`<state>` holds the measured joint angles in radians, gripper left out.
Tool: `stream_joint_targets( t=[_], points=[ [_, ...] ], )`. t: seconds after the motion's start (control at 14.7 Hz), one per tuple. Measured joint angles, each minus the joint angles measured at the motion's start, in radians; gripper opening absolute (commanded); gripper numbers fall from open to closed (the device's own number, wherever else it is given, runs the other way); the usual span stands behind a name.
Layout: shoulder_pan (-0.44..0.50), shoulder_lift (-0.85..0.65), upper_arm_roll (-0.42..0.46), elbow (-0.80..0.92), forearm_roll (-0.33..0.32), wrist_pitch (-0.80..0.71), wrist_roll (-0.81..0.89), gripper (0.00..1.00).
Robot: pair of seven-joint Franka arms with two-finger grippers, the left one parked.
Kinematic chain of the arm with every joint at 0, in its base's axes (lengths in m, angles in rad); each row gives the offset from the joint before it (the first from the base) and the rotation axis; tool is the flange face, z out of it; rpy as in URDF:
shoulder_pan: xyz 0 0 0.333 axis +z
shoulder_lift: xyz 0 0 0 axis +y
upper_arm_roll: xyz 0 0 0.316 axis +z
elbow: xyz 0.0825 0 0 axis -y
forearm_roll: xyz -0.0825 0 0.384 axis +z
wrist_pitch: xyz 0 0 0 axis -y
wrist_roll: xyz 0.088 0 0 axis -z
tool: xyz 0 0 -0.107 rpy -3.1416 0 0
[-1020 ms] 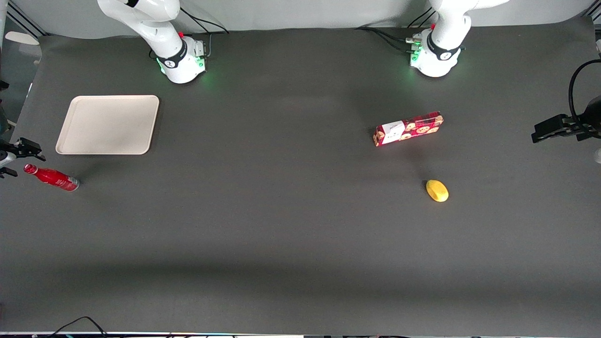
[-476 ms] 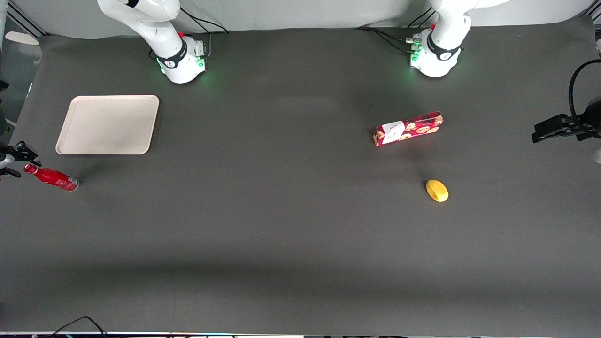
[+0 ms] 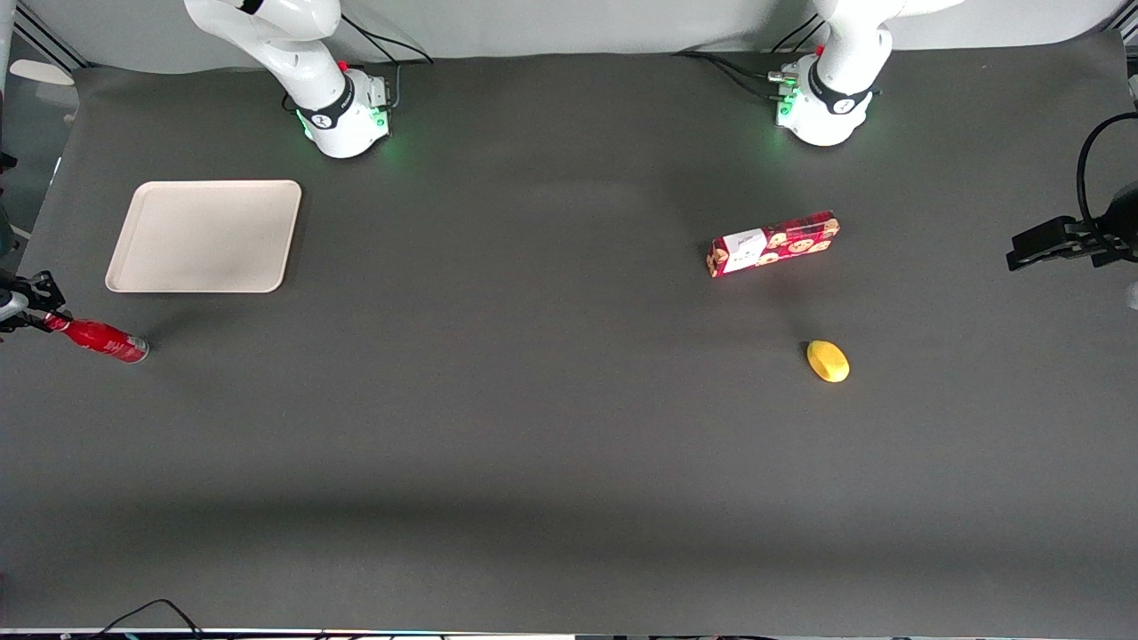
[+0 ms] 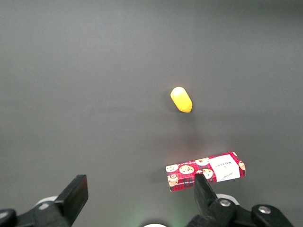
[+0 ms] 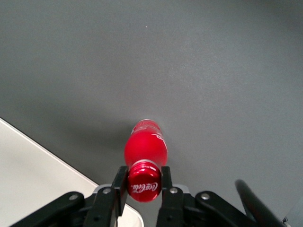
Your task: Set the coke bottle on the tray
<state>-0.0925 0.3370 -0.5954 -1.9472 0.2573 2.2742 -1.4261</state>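
Note:
The coke bottle (image 3: 105, 340) is a slim red bottle standing upright on the dark table at the working arm's end, nearer the front camera than the tray (image 3: 204, 236). My gripper (image 3: 44, 311) sits at its cap end. In the right wrist view the gripper (image 5: 143, 176) has a finger (image 5: 120, 182) pressed on each side of the red cap, and the bottle's body (image 5: 146, 147) reaches down to the mat. The flat beige tray also shows there (image 5: 28, 175), close beside the gripper.
A red cookie box (image 3: 772, 243) and a yellow oval fruit (image 3: 828, 361) lie toward the parked arm's end; both also show in the left wrist view, the box (image 4: 206, 171) and the fruit (image 4: 181, 99). The table's side edge runs close by the gripper.
My gripper closed round the bottle's cap. The bottle's cap end now sits between the fingers; its base shifted slightly.

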Motion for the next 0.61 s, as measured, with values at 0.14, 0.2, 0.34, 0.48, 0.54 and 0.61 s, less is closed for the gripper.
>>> stream_joint_targets(
  t=[0.14,0.2,0.34,0.48,0.54,0.61],
  points=[
    [0.000,0.000,0.000,0.000,0.000,0.000,0.000,0.11],
    [0.000,0.000,0.000,0.000,0.000,0.000,0.000,0.09],
    [0.000,0.000,0.000,0.002,0.002,0.000,0.000,0.07],
    [0.004,-0.003,0.000,0.017,0.006,-0.034,0.008,0.04],
    [0.009,-0.009,0.000,0.032,0.005,-0.069,0.024,0.04],
    [0.015,-0.021,0.000,0.049,-0.009,-0.108,0.050,0.04]
  ],
)
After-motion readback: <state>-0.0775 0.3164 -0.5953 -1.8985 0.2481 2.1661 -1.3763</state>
